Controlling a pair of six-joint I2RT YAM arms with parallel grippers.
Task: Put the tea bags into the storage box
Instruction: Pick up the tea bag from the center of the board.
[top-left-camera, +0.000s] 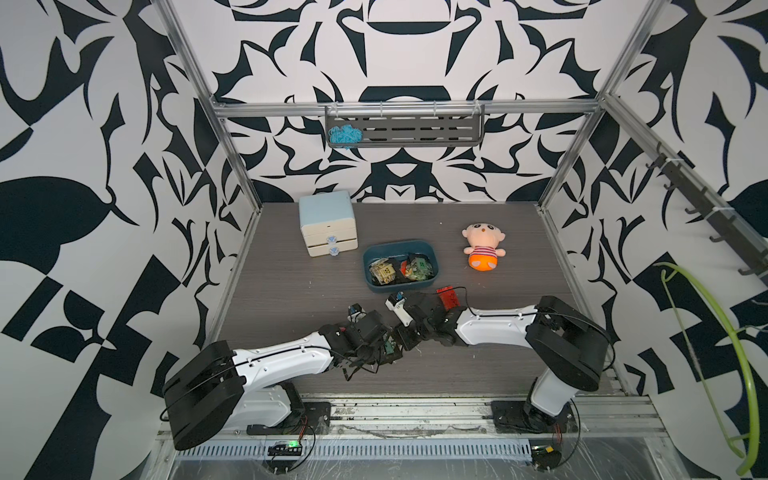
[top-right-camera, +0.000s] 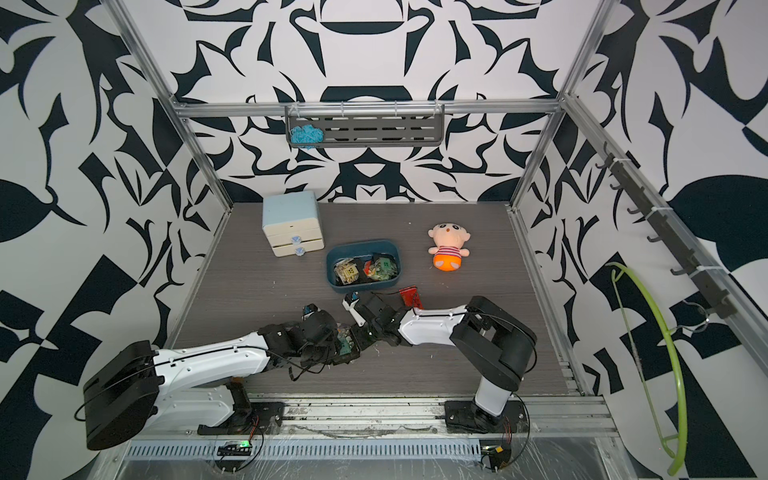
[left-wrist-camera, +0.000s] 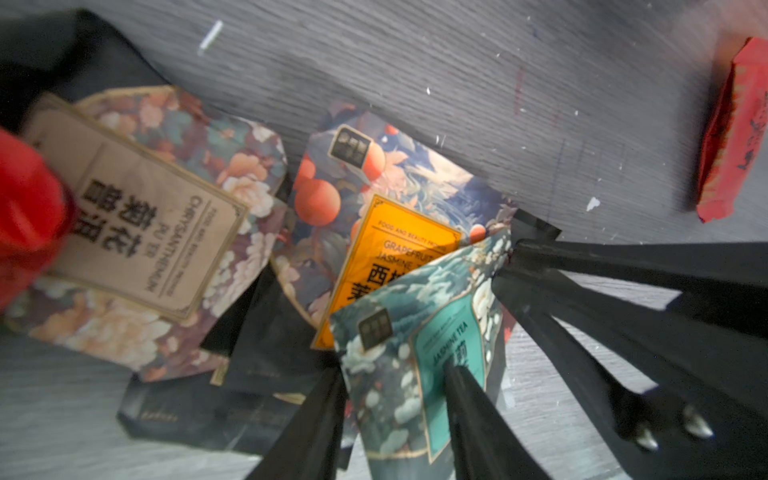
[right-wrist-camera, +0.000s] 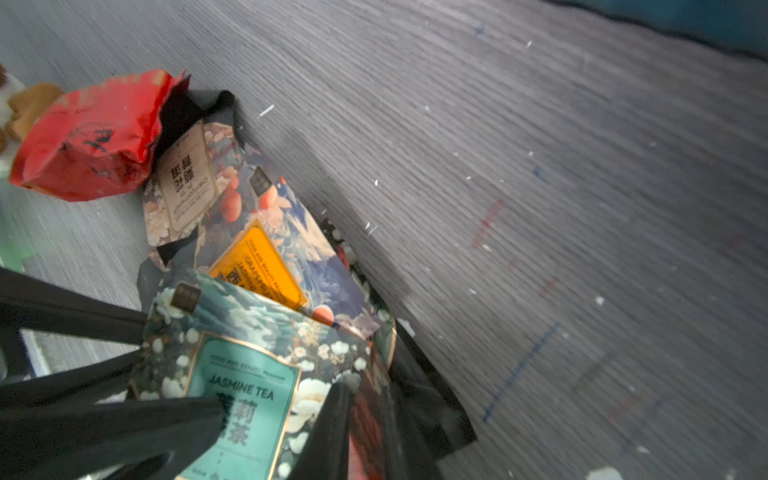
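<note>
The storage box, a teal tray, sits mid-table with several tea bags in it. In front of it both arms meet over a loose pile. In the left wrist view my left gripper is closing on the green jasmine tea bag, which stands tilted between its fingers. Beside it lie an orange-label bag, a beige-label bag and dark ones. My right gripper is shut on a dark red-flowered tea bag at the pile's edge. One red tea bag lies apart near the box, and another red bag lies at the pile's far end.
A pale blue-and-cream drawer cabinet stands at the back left and a plush doll to the right of the box. A wall shelf holds blue yarn. A green hanger hangs on the right wall.
</note>
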